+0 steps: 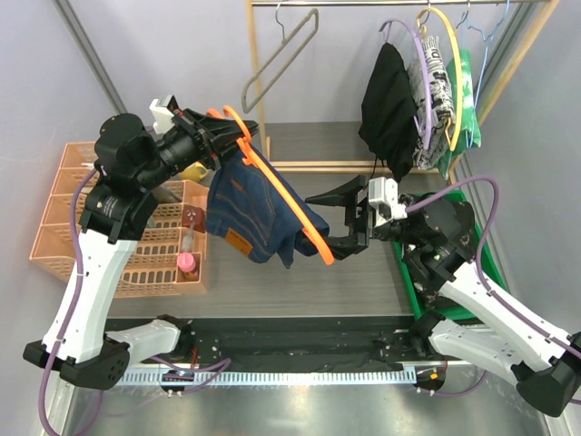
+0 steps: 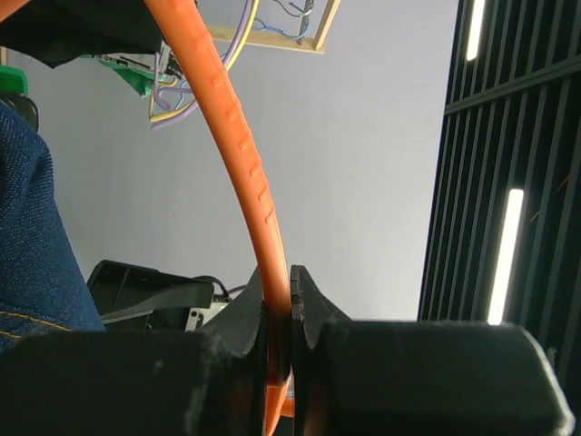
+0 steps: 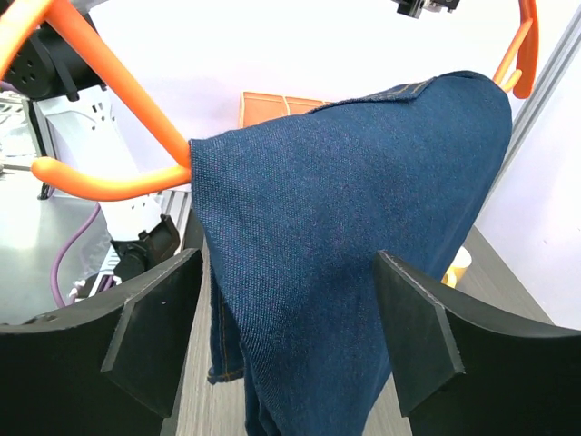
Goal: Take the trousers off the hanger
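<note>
Grey wood-grain worktop (image 1: pixel 272 291) seen from above, closed in by pale panels on both sides. At the left edge, a peach slatted basket (image 1: pixel 145 272), divided into compartments, resting flat on the boards. At the right edge, a green tray (image 1: pixel 484 259), mostly hidden beneath the right arm. Across the far side, the base bar of a wooden rack (image 1: pixel 309 166), standing upright on the surface. Along the near edge, a black strip (image 1: pixel 300 341) running between the left base (image 1: pixel 80 363) and the right base (image 1: pixel 547 383), with a white toothed rail (image 1: pixel 272 374) just in front. Bare boards between basket and tray
</note>
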You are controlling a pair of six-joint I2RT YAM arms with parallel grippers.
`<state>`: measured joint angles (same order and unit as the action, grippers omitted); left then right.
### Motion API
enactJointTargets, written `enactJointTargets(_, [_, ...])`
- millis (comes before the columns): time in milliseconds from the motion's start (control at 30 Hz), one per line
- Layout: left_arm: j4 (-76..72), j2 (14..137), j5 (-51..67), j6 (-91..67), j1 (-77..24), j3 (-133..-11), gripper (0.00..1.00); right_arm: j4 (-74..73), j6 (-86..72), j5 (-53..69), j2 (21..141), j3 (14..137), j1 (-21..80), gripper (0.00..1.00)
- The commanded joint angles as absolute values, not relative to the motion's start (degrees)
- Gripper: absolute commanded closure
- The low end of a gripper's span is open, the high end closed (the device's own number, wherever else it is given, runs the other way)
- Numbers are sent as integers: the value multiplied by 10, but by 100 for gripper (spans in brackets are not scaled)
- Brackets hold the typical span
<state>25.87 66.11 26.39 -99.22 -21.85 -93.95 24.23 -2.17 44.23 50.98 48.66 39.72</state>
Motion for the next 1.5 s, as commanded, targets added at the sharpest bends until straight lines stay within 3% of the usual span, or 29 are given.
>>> enactJointTargets(0, [185, 642, 283, -1017, -214, -950, 100, 281, -13, 408, 512, 512, 410, 18])
enactJointTargets(233, [171, 637, 290, -1021, -213, -933, 100, 283, -4, 359, 519, 519, 422, 33])
enactJointTargets(400, [170, 633, 293, -1017, -214, -924, 100, 266, -4, 364, 522, 538, 422, 35])
enactJointTargets(700, [171, 628, 302, -1016, -213, -921, 100, 247, 19, 357, 533, 554, 422, 55])
enactJointTargets(800, [170, 626, 306, -1016, -213, -925, 100, 248, 18, 347, 546, 561, 423, 65])
enactJointTargets(833, [172, 626, 306, -1014, -213, -925, 100, 248, 18, 342, 548, 564, 428, 77])
enactJointTargets(900, [177, 623, 308, -1011, -213, -922, 100, 256, 6, 322, 553, 566, 432, 92])
enactJointTargets(967, [173, 616, 307, -1013, -212, -906, 100, 285, -15, 316, 553, 563, 437, 98])
enactJointTargets(1167, [151, 608, 316, -1011, -213, -872, 100, 310, -81, 249, 535, 542, 448, 99])
enactJointTargets(1400, [101, 620, 347, -1042, -213, -877, 100, 207, -47, 294, 500, 548, 448, 99])
enactJointTargets(1433, [100, 622, 351, -1042, -212, -888, 100, 197, -41, 307, 495, 546, 448, 97])
enactJointTargets(1467, [102, 624, 354, -1042, -212, -892, 100, 175, -33, 316, 493, 545, 448, 88])
